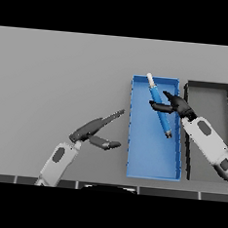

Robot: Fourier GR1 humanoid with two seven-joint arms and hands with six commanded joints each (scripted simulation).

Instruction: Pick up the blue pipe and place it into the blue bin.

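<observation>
Blue bin [153, 163] taken as landmark: an open rectangular tray, long side running away from the robot.

Blue pipe [160, 108] is seen over the bin's far half, within its outline. Long axis is tilted: white-tipped end points toward the bin's far rim, slightly left of centre; the dark end points toward the bin's right wall, about mid-length. Whether the pipe is lying on the bin floor or is carried just above it cannot be told from this view.

Right hand [178, 106] is reached in across the bin's right wall. Thumb and fingers are spread on either side of the pipe's middle, close against it; contact looks likely, but a firm clasp is not shown. Grasp state: cannot be told with certainty.

Left hand [96, 131] is held over the grey table [60, 82], left of the bin and apart from its left wall, fingers straight and relaxed, nothing held. It is well farther from the pipe than the right hand.

A dark bin [210, 95] is set just beside the blue bin's right wall, under the right forearm.

Judgement: placing stage, nearly done. The pipe lies directly beside the right hand, toward the bin's centre line. If still held, only a release is needed; the tilted axis fits inside the walls.
</observation>
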